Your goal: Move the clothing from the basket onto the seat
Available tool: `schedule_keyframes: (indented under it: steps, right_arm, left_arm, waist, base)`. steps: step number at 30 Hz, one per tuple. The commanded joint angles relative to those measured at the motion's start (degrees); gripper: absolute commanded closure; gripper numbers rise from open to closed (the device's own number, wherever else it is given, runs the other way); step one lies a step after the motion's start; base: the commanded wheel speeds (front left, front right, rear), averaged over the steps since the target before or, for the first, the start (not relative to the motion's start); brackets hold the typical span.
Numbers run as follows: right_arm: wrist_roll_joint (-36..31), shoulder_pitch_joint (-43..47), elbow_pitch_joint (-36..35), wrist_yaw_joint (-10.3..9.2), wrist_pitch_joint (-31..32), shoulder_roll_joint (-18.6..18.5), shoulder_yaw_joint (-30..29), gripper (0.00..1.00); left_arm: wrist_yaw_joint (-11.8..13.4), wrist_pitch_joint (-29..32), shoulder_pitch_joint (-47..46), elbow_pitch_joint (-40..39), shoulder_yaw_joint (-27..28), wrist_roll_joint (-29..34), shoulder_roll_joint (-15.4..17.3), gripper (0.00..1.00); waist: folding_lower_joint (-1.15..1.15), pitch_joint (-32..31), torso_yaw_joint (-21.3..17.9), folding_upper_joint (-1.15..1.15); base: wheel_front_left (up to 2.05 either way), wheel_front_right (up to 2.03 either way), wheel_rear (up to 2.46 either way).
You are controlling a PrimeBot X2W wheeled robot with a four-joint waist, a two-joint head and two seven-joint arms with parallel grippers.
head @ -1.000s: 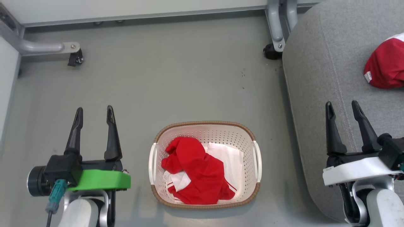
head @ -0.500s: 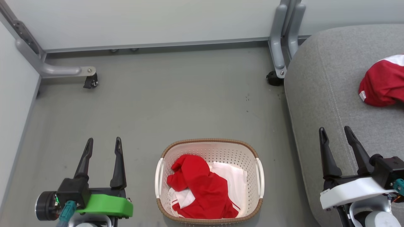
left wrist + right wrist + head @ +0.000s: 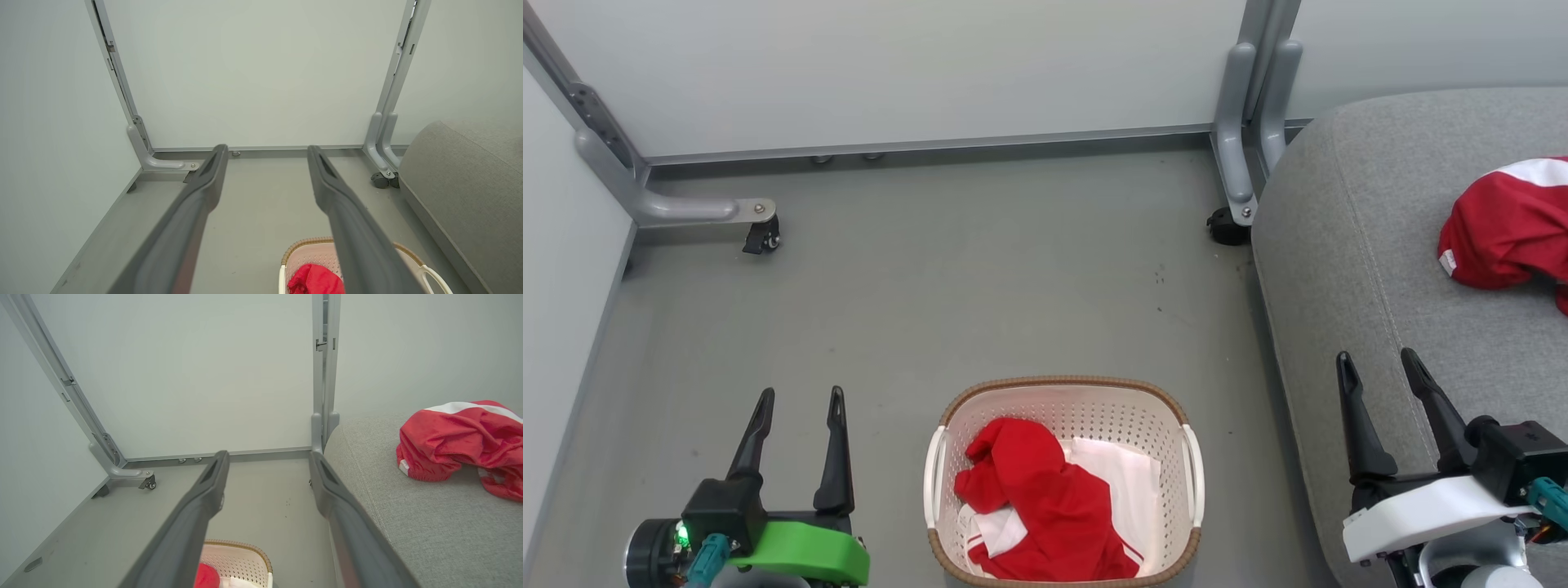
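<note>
The cream basket (image 3: pixel 1192 478) with its brown rim stands on the grey floor at the bottom centre. One red and white garment (image 3: pixel 1045 502) lies crumpled inside it. A second red garment (image 3: pixel 1503 224) rests on the grey seat (image 3: pixel 1356 269) at the right, also in the right wrist view (image 3: pixel 457 441). My left gripper (image 3: pixel 800 402) is open to the left of the basket, nothing between its fingers. Over the seat's front edge my right gripper (image 3: pixel 1376 363) is open and holds nothing. The left wrist view catches the basket (image 3: pixel 302 249) and its garment (image 3: pixel 314 279) low down.
Grey partition walls close the back and left. A metal leg with a caster (image 3: pixel 761 237) stands at the far left, another caster (image 3: pixel 1225 227) by the seat's far corner. Bare floor (image 3: pixel 980 278) lies between the walls and the basket.
The head camera has tilted up, so the whole scene has slid down and more wall shows. Both grippers stay open and the garments lie as before.
</note>
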Motion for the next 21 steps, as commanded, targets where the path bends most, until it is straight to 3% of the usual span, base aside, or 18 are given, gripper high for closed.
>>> schedule_keyframes:
  steps: [1,21]
  right_arm:
    - [-0.4,0.7,-0.4,0.00,0.1,0.0,0.0,0.00]
    - [-0.6,-1.6,-1.5,0.00,0.5,-0.6,-0.4,0.00]
  left_arm:
    - [-0.3,0.0,0.8,0.2,0.4,0.2,-0.1,0.00]
    - [-1.1,0.0,-2.4,0.6,1.8,3.2,-1.4,0.00]
  waist:
    - [0.00,0.0,0.0,0.00]
    - [0.00,3.0,-0.1,0.00]
  base:
    - [0.00,0.00,0.00]
    - [0.00,0.00,0.00]
